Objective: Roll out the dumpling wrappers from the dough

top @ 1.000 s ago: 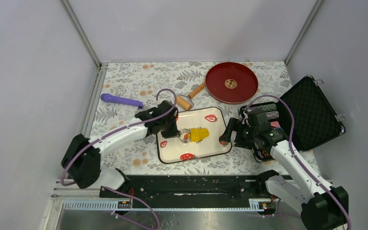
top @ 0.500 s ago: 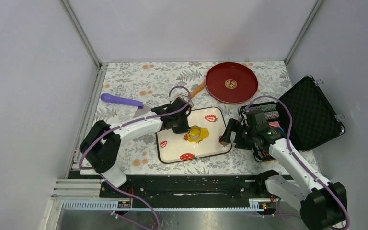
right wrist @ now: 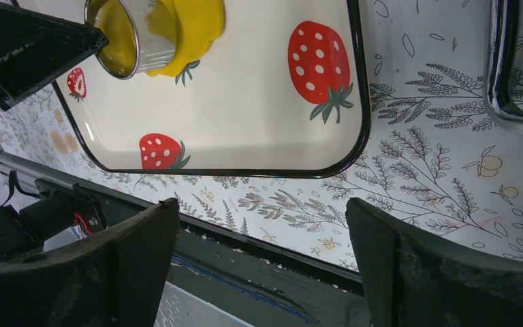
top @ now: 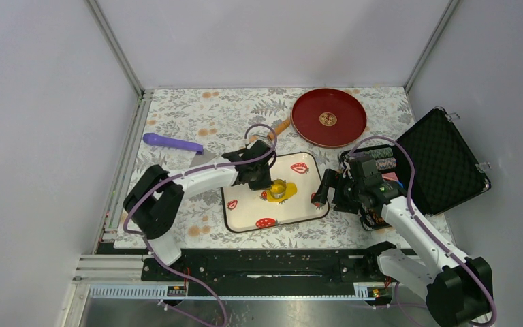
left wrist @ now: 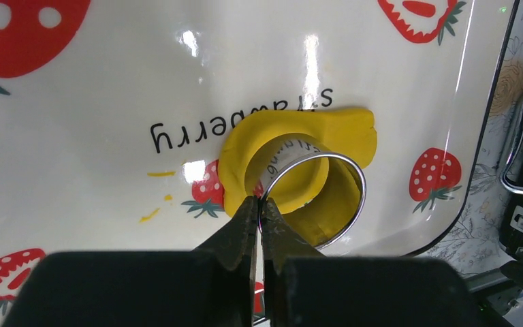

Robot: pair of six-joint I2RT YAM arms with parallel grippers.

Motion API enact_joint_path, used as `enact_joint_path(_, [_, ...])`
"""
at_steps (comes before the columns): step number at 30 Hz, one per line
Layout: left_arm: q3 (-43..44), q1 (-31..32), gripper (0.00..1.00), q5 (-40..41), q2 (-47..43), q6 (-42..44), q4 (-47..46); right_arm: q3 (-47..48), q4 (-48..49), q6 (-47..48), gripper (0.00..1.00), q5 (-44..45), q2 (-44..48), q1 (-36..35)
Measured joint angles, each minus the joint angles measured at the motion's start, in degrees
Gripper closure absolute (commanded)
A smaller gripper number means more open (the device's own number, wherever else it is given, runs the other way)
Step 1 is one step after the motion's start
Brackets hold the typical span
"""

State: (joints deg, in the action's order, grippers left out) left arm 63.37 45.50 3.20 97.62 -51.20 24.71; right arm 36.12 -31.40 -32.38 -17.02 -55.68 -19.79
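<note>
Left gripper (left wrist: 259, 204) pinches the ring cutter (left wrist: 287, 151) by its rim, over the dough (left wrist: 344, 129).
In my left wrist view the dough sits right of centre on the tray (left wrist: 109, 82), its near edge hidden behind fingers and ring. The right gripper (right wrist: 262, 204) is spread wide beside the tray.

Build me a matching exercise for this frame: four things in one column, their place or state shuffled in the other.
1. ring cutter
2. red plate
3. purple-handled tool
4. right gripper

a. open, by the tray's right edge
b. pinched at its rim by the left gripper, standing on the dough
c. far side, beside the open black case
d. lying on the table, left of the tray

Pairs: 1-b; 2-c; 3-d; 4-a
</note>
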Motion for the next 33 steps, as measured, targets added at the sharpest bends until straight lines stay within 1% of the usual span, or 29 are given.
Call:
enact_joint_path(5, [0.8, 0.0, 1.0, 0.1, 2.0, 0.4, -0.7, 0.0, 0.0, 0.2, 0.0, 0.0, -0.4, 0.0])
enact_joint_path(15, [1.1, 0.0, 1.0, 0.0, 2.3, 0.6, -0.9, 0.0, 0.5, 0.5, 0.0, -0.2, -1.1, 0.0])
enact_joint_path(17, [1.1, 0.0, 0.9, 0.0, 2.3, 0.6, -0.9, 0.0, 0.4, 0.6, 0.0, -0.2, -1.1, 0.0])
enact_joint_path(19, [1.1, 0.0, 0.76, 0.0, 2.4, 0.6, -0.9, 0.0, 0.4, 0.6, 0.01, -0.2, -1.1, 0.0])
enact_joint_path(21, [1.1, 0.0, 0.63, 0.0, 2.4, 0.8, -1.0, 0.0, 0.5, 0.6, 0.01, -0.2, -1.1, 0.0])
enact_joint_path(23, [1.1, 0.0, 0.57, 0.0, 2.4, 0.9, -1.1, 0.0, 0.4, 0.6, 0.01, -0.2, -1.1, 0.0])
enact_joint_path(24, [1.1, 0.0, 0.55, 0.0, 2.4, 0.8, -1.3, 0.0, 0.4, 0.7, 0.01, -0.2, -1.1, 0.0])
enact_joint_path(27, [1.0, 0.0, 0.55, -0.2, 1.9, 0.7, -1.4, 0.2, 0.4, 1.1, 0.01, -0.3, -1.7, 0.0])
enact_joint_path(29, [0.7, -0.1, 0.59, -0.5, 1.0, 0.7, -1.8, 0.7, 0.4, 1.4, 0.02, -0.7, -3.0, 0.0])
enact_joint_path(31, [-0.3, -0.7, 0.61, -2.3, -1.0, 0.4, -3.2, 2.3, 0.4, 1.8, 0.04, -1.4, -5.6, 0.0])
enact_joint_path(33, [-2.2, -1.9, 0.62, -4.9, -3.3, 0.0, -5.7, 4.9, 0.5, 2.1, 0.09, -3.0, -8.9, 0.0])
